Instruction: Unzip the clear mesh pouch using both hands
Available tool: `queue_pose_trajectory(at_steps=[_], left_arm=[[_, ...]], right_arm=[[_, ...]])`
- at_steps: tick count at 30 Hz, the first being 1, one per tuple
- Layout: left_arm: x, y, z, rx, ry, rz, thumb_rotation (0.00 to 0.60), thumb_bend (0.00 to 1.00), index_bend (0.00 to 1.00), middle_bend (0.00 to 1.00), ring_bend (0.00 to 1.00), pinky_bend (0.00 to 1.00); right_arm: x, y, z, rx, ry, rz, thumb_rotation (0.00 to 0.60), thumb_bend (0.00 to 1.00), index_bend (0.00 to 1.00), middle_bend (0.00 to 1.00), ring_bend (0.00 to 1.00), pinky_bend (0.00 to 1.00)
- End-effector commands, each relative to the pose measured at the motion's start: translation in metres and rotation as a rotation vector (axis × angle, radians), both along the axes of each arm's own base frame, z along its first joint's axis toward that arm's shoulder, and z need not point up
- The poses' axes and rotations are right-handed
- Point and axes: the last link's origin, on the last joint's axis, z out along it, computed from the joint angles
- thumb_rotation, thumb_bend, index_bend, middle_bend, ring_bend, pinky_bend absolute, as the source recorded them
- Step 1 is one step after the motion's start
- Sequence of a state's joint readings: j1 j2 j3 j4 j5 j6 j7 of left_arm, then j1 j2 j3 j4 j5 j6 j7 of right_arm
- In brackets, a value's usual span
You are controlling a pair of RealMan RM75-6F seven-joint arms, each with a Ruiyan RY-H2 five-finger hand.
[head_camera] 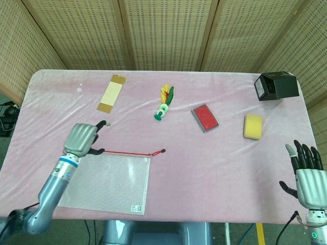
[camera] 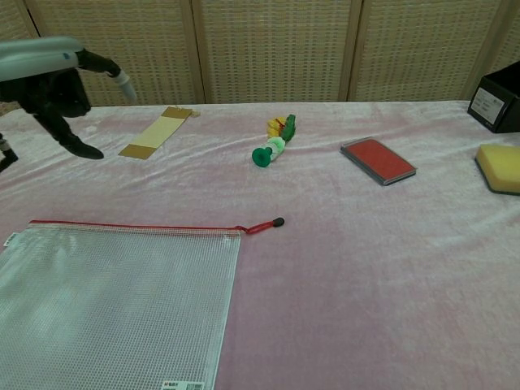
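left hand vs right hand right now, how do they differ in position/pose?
The left hand hovers above the mesh pouch's top-left corner; the right hand sits at the table's near right edge, far from the pouch. The left hand's back faces the head camera, fingers pointing away; the right hand's fingers are upright and spread. Both hold nothing.

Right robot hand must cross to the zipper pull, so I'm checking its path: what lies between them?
Only bare pink cloth in the head view between the right robot hand and zipper pull.
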State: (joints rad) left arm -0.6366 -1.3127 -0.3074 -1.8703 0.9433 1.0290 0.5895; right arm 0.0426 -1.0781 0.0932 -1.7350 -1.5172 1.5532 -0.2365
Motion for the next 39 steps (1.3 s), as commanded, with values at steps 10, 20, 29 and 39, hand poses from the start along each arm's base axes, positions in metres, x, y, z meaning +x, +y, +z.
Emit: queue_pose_trajectory(at_steps=[10, 20, 29, 39], left_arm=[[0.085, 0.032, -0.105, -0.208, 0.072, -0.015, 0.6, 0.27, 0.37, 0.98, 0.92, 1.0], [0.096, 0.03, -0.134, -0.24, 0.12, 0.031, 0.6, 0.34, 0.42, 0.98, 0.92, 1.0], [0.099, 0.031, -0.157, -0.253, 0.162, 0.062, 0.6, 0.36, 0.43, 0.98, 0.92, 1.0], [0.099, 0.032, -0.182, -0.271, 0.169, 0.072, 0.6, 0.36, 0.46, 0.98, 0.92, 1.0]], right_arm=[[-0.011, -0.01, -0.001, 0.004, 0.013, -0.053, 0.6, 0.0, 0.0, 0.0, 0.0, 0.0], [-0.015, -0.013, -0.001, 0.012, 0.009, -0.074, 0.6, 0.0, 0.0, 0.0, 0.0, 0.0], [-0.017, -0.016, -0.004, 0.029, 0.01, -0.087, 0.6, 0.0, 0.0, 0.0, 0.0, 0.0], [-0.021, -0.018, -0.004, 0.03, 0.012, -0.104, 0.6, 0.0, 0.0, 0.0, 0.0, 0.0]])
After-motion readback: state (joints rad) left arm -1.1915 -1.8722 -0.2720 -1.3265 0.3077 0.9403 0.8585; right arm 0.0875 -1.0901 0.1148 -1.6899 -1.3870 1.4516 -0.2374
